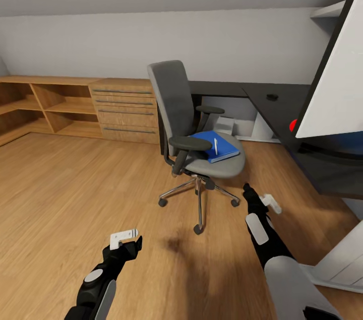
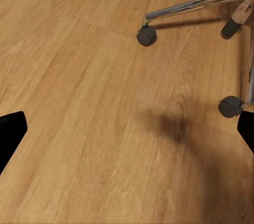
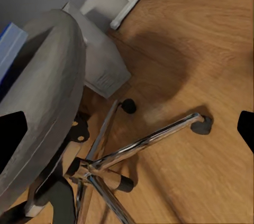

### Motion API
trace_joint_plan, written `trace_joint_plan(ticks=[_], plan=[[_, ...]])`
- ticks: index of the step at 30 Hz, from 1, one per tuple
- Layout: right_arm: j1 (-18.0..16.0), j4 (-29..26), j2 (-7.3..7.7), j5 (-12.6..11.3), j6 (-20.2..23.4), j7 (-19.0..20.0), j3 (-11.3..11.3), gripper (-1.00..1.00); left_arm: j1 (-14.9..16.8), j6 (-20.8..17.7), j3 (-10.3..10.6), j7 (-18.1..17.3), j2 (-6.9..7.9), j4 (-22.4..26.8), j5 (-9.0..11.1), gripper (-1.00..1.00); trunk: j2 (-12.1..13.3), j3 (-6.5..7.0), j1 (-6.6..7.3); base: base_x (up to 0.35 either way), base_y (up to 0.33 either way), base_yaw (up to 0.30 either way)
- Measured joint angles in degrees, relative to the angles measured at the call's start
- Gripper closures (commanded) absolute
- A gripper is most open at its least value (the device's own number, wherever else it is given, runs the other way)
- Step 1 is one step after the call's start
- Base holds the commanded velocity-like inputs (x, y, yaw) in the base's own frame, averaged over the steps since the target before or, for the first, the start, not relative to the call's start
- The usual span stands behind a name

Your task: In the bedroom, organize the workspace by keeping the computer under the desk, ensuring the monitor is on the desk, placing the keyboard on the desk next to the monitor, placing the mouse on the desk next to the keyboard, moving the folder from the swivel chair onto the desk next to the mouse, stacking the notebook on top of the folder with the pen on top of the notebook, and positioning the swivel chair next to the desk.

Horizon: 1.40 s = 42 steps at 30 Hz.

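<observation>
Right now the swivel chair (image 1: 186, 123) stands ahead of me, left of the black desk (image 1: 282, 103), with the blue folder (image 1: 214, 145) lying flat on its seat and a white pen (image 1: 216, 146) on top. My left gripper (image 1: 126, 241) hangs low over bare floor, my right gripper (image 1: 262, 200) near the chair's front edge; both have fingers spread wide and hold nothing. I judge the folder light, thin and fairly stiff but slick, so I'd pinch its near edge. The pen looks likely to roll; I'd lift it first. The computer (image 3: 103, 65) sits under the desk, beyond the chair.
</observation>
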<state>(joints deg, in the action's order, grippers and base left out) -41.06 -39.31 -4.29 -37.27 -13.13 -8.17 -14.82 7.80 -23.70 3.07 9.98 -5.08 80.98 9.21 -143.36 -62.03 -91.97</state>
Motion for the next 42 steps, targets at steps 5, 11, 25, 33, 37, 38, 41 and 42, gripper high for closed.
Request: trace_joint_plan(ticks=[5,11,25,33,37,38,41,42], plan=[[-0.1,-0.69,-0.18,1.62,-1.59,-1.3,1.62,-1.0,0.0,-0.08,-0.1,0.04,0.97,1.28,0.12,-1.0,0.0,0.0,0.0,0.0,0.0,0.0],[0.03,-1.74,0.06,2.4,-3.02,-1.4,2.43,-1.0,0.0,-0.15,-0.09,0.05,1.81,1.84,0.17,-1.0,0.0,0.0,0.0,0.0,0.0,0.0],[0.94,-4.02,-0.11,2.23,-2.94,-1.55,2.45,-1.0,0.01,-0.16,-0.08,0.05,1.89,1.81,0.11,-1.0,0.0,0.0,0.0,0.0,0.0,-0.057],[0.93,-4.0,-0.18,2.21,-2.91,-1.54,2.46,-1.0,0.0,-0.09,-0.09,0.05,1.89,1.83,0.19,-1.0,0.0,-0.2,0.02,0.074,0.025,-0.168],[0.93,-3.99,-0.26,2.2,-2.91,-1.54,2.52,-1.0,0.0,-0.09,-0.09,0.05,1.89,1.84,0.2,-1.0,0.0,-0.25,0.03,0.242,0.144,-0.039],[0.93,-3.99,-0.26,2.2,-2.91,-1.54,2.53,-1.0,0.0,-0.09,-0.09,0.05,1.89,1.84,0.2,-1.0,0.0,-0.25,0.03,0.242,0.171,-0.019],[0.93,-4.03,-0.27,2.16,-2.94,-1.51,2.54,-1.0,0.0,-0.15,-0.09,0.05,1.87,1.83,0.2,-1.0,0.0,-0.26,0.01,0.114,0.084,-0.008],[0.93,-4.04,-0.29,2.17,-2.95,-1.52,2.54,-1.0,0.0,-0.17,-0.09,0.05,1.87,1.83,0.2,-1.0,0.0,-0.26,0.01,0.058,0.043,-0.004]])
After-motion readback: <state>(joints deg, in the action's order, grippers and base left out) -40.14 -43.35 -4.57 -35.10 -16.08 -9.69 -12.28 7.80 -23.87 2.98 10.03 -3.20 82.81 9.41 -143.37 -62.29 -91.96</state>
